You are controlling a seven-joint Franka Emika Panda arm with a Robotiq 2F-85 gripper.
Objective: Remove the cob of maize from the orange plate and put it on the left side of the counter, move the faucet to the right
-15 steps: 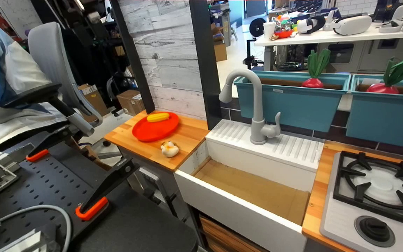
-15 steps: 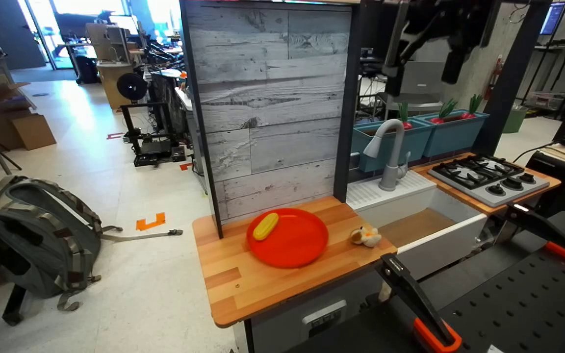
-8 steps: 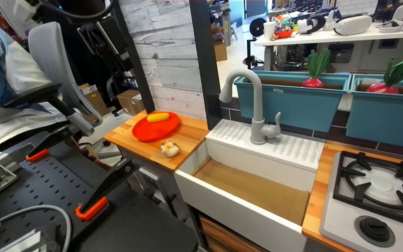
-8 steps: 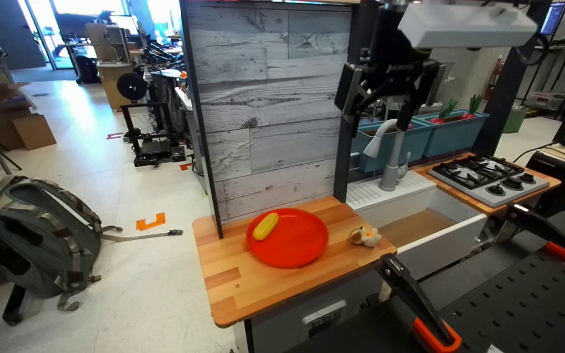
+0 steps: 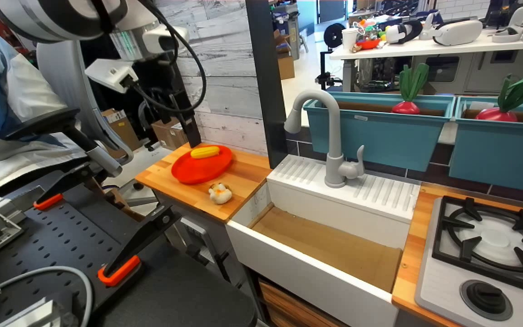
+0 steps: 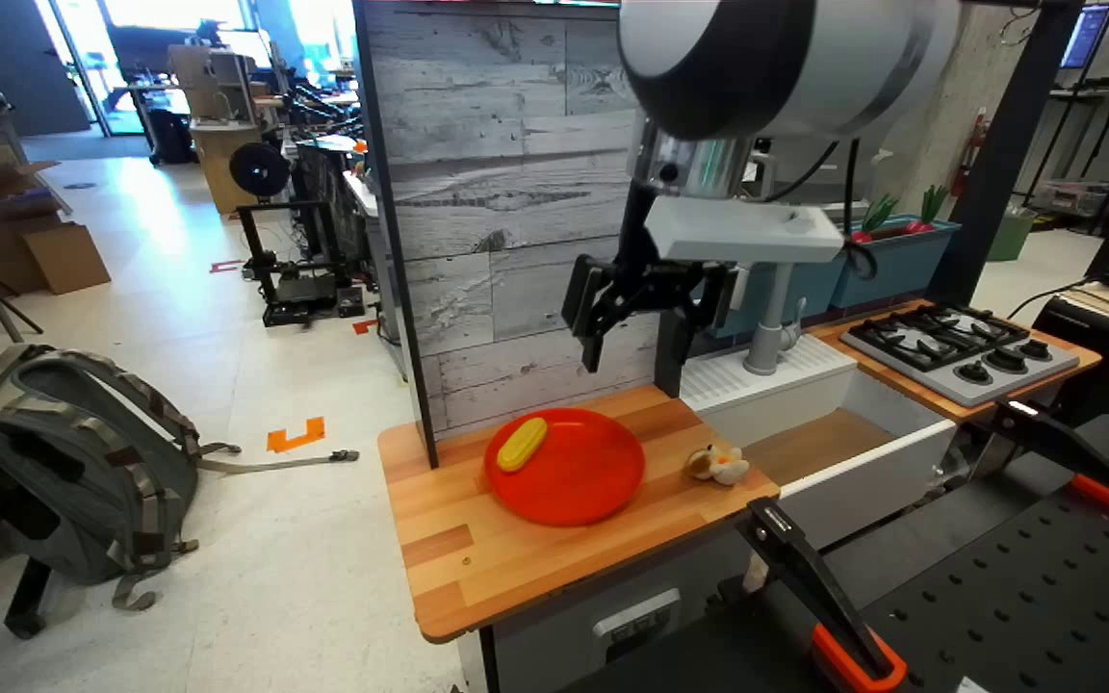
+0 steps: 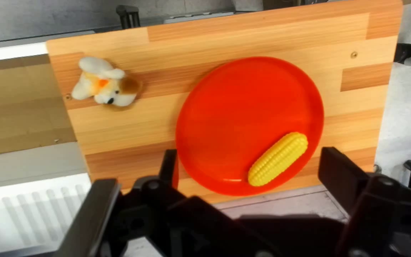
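The yellow cob of maize (image 6: 522, 445) lies on the orange plate (image 6: 579, 481), near the rim at the wall side. The plate rests on the wooden counter (image 6: 477, 577). Cob (image 5: 205, 152) and plate (image 5: 193, 172) also show in the other exterior picture. My gripper (image 6: 630, 371) is open and empty, pointing down, above the plate's area. In the wrist view the cob (image 7: 277, 159) shows between the spread fingers (image 7: 249, 157), well below them. The grey faucet (image 5: 334, 131) stands upright behind the sink; in an exterior view my arm hides its spout and only the lower part (image 6: 764, 346) shows.
A small plush dog (image 7: 107, 84) lies on the counter beside the plate, near the sink. The white sink (image 5: 316, 272) adjoins the counter; a stove (image 5: 443, 263) stands beyond it. A wall panel (image 6: 535, 289) rises behind the plate. Clamps (image 6: 858, 654) sit at the front.
My arm has come into view from above and moved down toward the plate, leftward in an exterior view. The gripper stays open. Cob, plate and faucet have not moved.
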